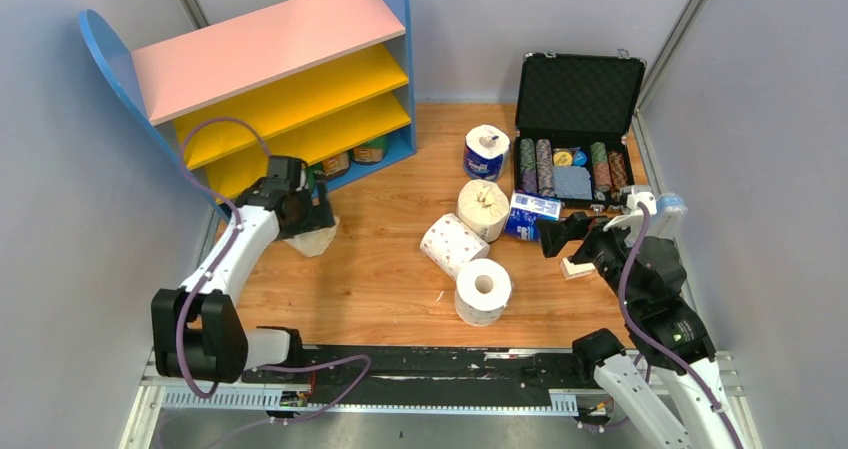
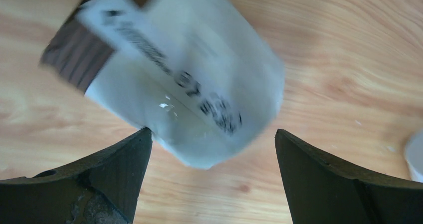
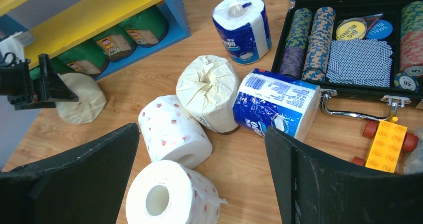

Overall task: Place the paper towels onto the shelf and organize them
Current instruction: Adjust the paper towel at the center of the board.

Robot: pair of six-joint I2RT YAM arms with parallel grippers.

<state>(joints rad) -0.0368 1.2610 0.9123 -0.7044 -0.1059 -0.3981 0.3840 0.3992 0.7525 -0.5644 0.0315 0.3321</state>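
The shelf (image 1: 270,44) stands at the back left, with green-wrapped rolls (image 1: 370,151) on its bottom tier. My left gripper (image 1: 303,217) is open over a cream-wrapped roll (image 1: 316,239) lying on the floor before the shelf. In the left wrist view this roll (image 2: 189,84) lies just ahead of the open gripper (image 2: 212,149). My right gripper (image 3: 202,149) is open and empty above the middle cluster: two flower-printed rolls (image 3: 172,131), a cream roll (image 3: 209,92) and a blue-white roll (image 3: 277,109). Another blue-white roll (image 3: 242,27) stands upright.
An open black case (image 1: 580,99) with poker chip stacks sits at the back right. A yellow toy brick on wheels (image 3: 386,146) lies in front of the case. Grey walls close in on both sides.
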